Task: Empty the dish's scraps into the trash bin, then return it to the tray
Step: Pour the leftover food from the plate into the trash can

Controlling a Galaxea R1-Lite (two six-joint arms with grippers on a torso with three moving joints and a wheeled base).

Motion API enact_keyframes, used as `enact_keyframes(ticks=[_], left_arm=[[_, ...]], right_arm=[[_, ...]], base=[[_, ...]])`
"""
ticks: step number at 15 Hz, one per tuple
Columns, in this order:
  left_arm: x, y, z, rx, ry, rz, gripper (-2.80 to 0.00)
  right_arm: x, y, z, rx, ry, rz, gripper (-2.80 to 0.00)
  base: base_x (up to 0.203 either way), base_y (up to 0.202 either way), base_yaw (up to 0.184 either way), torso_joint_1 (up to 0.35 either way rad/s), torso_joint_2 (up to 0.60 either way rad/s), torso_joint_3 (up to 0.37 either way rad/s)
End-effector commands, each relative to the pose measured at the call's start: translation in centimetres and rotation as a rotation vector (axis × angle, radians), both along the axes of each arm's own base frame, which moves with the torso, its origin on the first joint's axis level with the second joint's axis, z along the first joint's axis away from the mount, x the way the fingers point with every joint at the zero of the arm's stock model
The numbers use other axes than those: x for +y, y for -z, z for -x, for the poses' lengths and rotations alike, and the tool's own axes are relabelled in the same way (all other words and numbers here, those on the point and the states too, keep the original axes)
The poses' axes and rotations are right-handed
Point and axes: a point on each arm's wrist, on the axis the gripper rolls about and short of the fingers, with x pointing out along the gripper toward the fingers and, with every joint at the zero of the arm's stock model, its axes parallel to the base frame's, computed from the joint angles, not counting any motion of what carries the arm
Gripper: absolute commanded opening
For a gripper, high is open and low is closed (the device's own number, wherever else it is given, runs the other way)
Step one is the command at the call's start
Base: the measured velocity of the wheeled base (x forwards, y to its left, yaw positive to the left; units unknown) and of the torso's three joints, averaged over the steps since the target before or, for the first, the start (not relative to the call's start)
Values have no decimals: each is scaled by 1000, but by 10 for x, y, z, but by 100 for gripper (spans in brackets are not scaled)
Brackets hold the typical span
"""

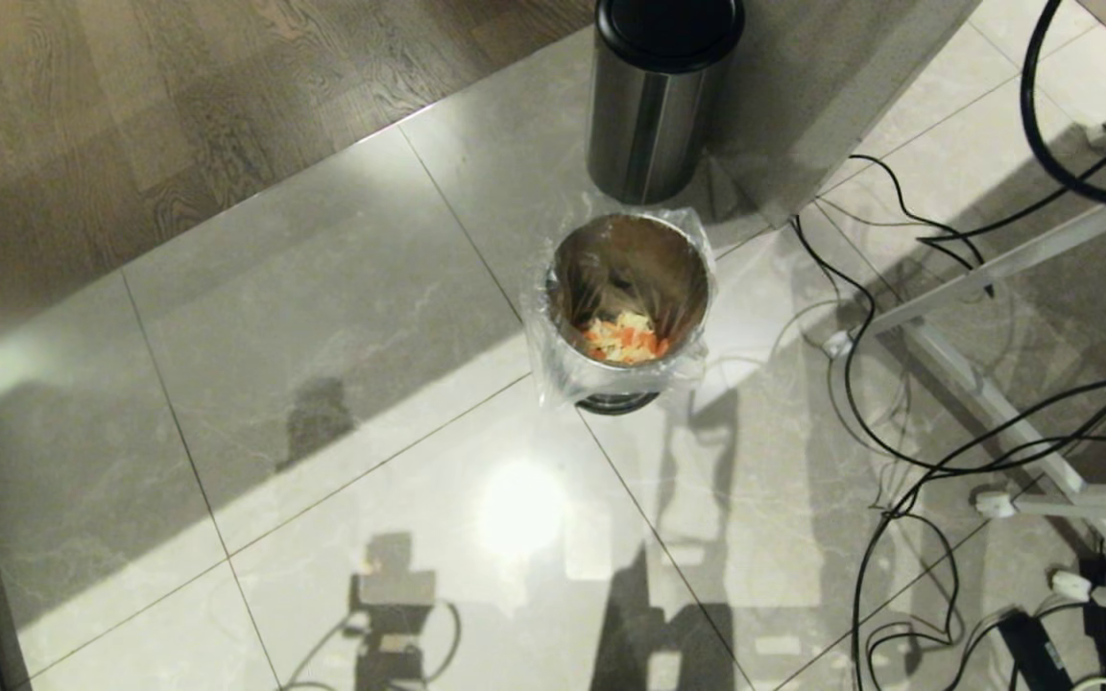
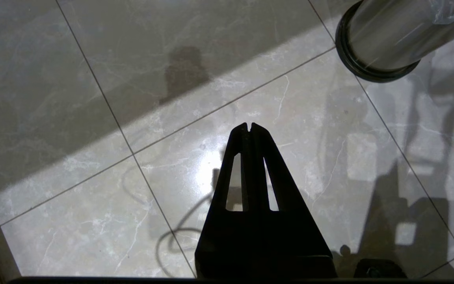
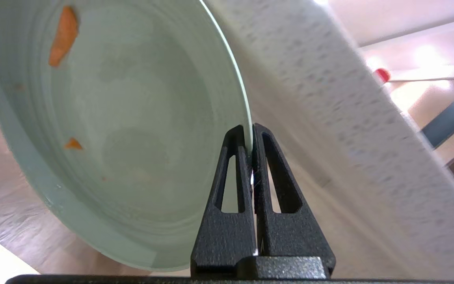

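glossy grey floor tiles [image 1: 323, 317] fill your head view, cables [image 1: 908, 451] off to the right. trash bin [image 1: 567, 369] with clear liner sits mid-floor, scraps [image 1: 625, 338] piled inside; second steel bin [image 1: 654, 96] with black top just behind it. your right pincer [image 3: 252, 136] pinches the dish [image 3: 132, 118] by its rim, tilted on edge, two carrot bits [image 3: 63, 35] stuck on. left pincer [image 2: 250, 127] pressed together, hanging over the floor near the trash bin's base.

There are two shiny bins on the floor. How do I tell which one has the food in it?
Look where the wood floor meets the grey tiles. Two steel bins stand there, one behind the other. The trash bin is the nearer, open one with a clear plastic bag over its rim and orange scraps inside; the black-topped bin has no bag.
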Motion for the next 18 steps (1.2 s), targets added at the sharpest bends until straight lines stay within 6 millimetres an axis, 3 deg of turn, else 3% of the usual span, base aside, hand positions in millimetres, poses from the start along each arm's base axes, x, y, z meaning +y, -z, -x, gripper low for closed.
enact_keyframes(ticks=[1,6,11,13,15,18], left_arm=[[0,0,0,1,-1,1,-280],[0,0,0,1,0,1,-280],[0,0,0,1,-1,1,-280],[0,0,0,1,1,1,-280],[0,0,0,1,-1,1,-280],[0,0,0,1,1,1,-280]], right_arm=[[1,3,-1,3,-4,13,-280],[3,18,-2,63,-9,35,-280],[0,-11,8,-16,-12,-1,-280],[-1,-12,9,-12,-11,-2,-280],[0,-6,8,-3,-12,7,-280],[2,25,3,91,-14,44,-280]], base=[[0,0,0,0,0,0],[0,0,0,0,0,0],[0,0,0,0,0,0],[0,0,0,0,0,0],[0,0,0,0,0,0],[0,0,0,0,0,0]])
